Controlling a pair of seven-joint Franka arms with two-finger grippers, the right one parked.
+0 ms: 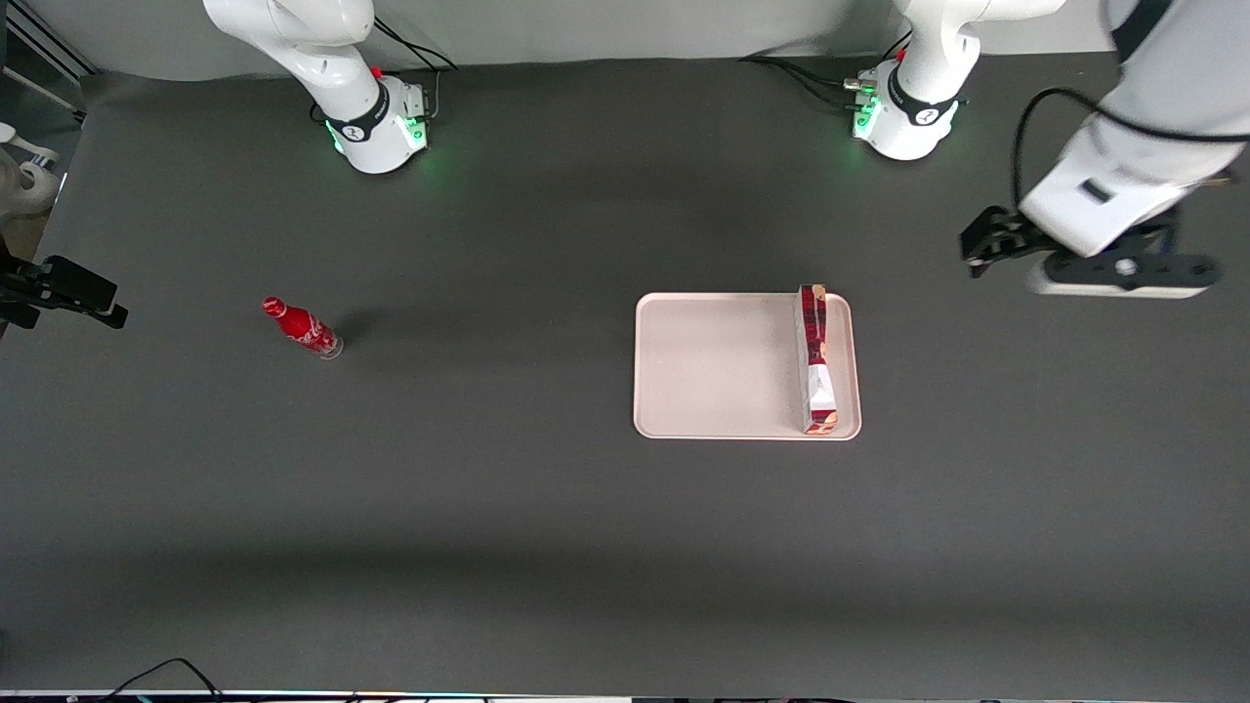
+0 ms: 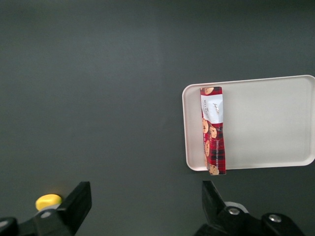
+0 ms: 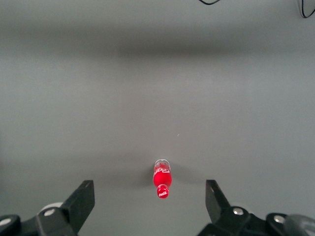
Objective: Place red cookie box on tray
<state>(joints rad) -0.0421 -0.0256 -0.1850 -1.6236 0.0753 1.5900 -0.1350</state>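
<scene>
With its jaws spread apart and holding nothing, the gripper point(image 1: 986, 244) hangs above bare table off the tray's point(image 1: 723, 366) working-arm end. The red cookie box point(image 1: 815, 356) lies flat in the tray along that short edge, spanning corner to corner.
</scene>
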